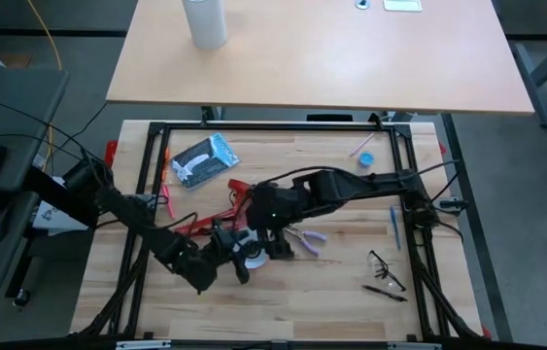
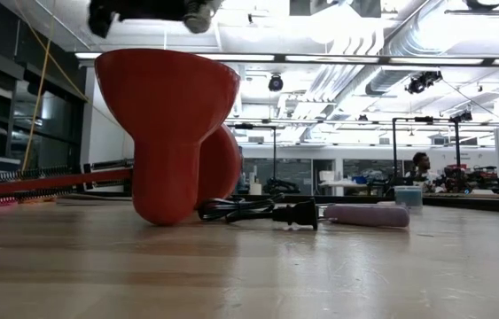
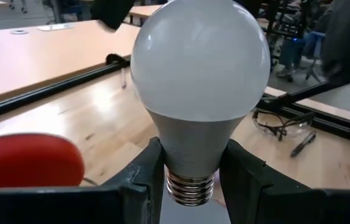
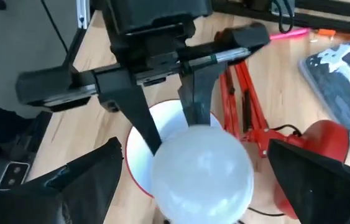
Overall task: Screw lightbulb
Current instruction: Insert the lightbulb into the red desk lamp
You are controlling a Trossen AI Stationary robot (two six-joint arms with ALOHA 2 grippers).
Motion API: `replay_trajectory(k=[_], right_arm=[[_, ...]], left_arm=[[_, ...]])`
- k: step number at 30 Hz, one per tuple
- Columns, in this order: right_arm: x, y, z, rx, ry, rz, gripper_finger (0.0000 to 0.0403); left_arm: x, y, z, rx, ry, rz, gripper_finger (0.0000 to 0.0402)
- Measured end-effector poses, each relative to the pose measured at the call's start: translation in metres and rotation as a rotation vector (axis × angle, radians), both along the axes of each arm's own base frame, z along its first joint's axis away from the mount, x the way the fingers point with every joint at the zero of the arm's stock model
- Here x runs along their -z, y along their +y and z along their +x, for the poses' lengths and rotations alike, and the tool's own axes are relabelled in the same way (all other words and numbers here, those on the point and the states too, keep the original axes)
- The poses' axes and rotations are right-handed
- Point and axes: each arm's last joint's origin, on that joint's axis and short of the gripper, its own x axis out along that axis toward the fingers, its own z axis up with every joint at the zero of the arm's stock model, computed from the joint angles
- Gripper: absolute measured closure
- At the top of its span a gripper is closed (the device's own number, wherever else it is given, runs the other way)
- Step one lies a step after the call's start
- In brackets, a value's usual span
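Midway across the workbench, the left gripper (image 3: pixel 190 177) clamps the lightbulb (image 3: pixel 199 68) by its grey neck, one dark finger (image 3: pixel 143 171) on each side, the threaded metal base showing between them. Seen from the right wrist, the bulb (image 4: pixel 202 171) hangs above the white interior of the red lamp (image 4: pixel 143 158), whose shade lies on the table with its mouth turned upward. Just beside it the right gripper (image 4: pixel 193 199) waits with its fingers spread wide and empty, flanking the bulb on both sides. From overhead, both arms meet at the lamp (image 1: pixel 251 255) near the table's middle, with safety glasses (image 1: pixel 386 267) and a pen lying well apart.

Doing this step well likely means closing the right gripper on the bulb before the left lets go, and keeping the bulb's axis in line with the socket before turning, since a tilted start could cross the threads. The base has not yet reached the socket. A steadying hold on the shade by the free gripper would probably stop the lamp from spinning.
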Motion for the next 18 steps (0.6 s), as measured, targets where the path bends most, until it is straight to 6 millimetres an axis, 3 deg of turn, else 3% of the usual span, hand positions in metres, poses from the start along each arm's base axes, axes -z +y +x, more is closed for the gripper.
replay_trajectory(k=[12,18], right_arm=[[0.012,-0.005,0.002,0.014,0.083,-0.02,0.0012],[0.025,-0.003,0.007,0.012,0.127,-0.028,0.003]], left_arm=[[-0.001,0.002,0.002,0.004,0.006,0.016,0.0294],[-0.001,0.002,0.002,0.004,0.002,0.013,0.0294]])
